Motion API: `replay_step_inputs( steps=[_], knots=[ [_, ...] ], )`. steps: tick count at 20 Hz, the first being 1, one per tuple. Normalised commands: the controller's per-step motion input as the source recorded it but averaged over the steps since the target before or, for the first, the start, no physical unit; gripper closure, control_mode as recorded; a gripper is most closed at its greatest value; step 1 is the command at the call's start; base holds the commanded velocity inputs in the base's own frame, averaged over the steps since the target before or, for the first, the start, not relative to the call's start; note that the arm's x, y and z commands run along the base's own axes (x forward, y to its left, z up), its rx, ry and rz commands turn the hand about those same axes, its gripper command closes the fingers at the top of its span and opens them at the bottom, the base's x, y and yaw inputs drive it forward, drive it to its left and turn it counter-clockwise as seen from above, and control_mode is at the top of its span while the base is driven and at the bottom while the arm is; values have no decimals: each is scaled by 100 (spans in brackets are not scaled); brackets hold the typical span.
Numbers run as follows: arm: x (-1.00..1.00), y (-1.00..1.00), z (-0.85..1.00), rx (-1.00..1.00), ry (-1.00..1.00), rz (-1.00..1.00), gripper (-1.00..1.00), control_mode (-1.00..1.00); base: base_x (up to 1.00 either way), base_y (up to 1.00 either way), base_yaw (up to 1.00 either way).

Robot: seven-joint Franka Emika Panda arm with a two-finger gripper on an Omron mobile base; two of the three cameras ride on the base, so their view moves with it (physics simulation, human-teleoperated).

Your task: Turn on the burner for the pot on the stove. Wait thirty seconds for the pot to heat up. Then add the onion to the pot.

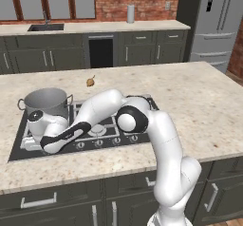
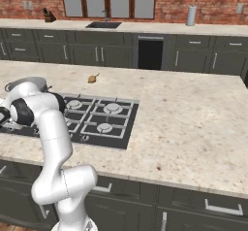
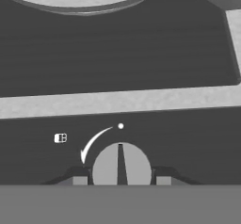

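Observation:
The grey steel pot (image 1: 46,101) stands on the back left of the black stove (image 1: 110,142), hiding the burner beneath it. My gripper (image 1: 28,144) is low at the stove's front left corner, just in front of the pot. In the hand view my gripper (image 3: 121,177) is shut on a round silver knob (image 3: 121,164), one dark fingertip (image 3: 79,177) on each side of it. The knob's marker line points straight up at a white dot. The small golden-brown onion (image 1: 90,81) lies on the counter behind the stove, also seen as the onion (image 2: 92,79) from the right.
Further knobs (image 1: 99,142) line the stove's front edge to the right of my hand. Open burners and grates (image 2: 104,113) cover the stove's right half. The beige island counter (image 1: 199,106) stretches wide to the right. A sink (image 1: 45,27) and a fridge (image 1: 218,21) stand far behind.

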Motion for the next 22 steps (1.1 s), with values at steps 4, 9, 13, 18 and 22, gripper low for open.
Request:
replay_step_inputs(
  steps=[4,9,13,18,22],
  knots=[
    [0,0,0,-4,0,10,100,-100,0,0,0],
    [0,0,-4,-9,0,25,100,-100,0,0,0],
    [0,0,-8,-2,0,21,100,-100,0,0,0],
    [0,0,-19,-8,-2,22,100,-100,0,0,0],
    [0,-1,-26,-14,-6,24,100,-100,0,0,0]
  ],
)
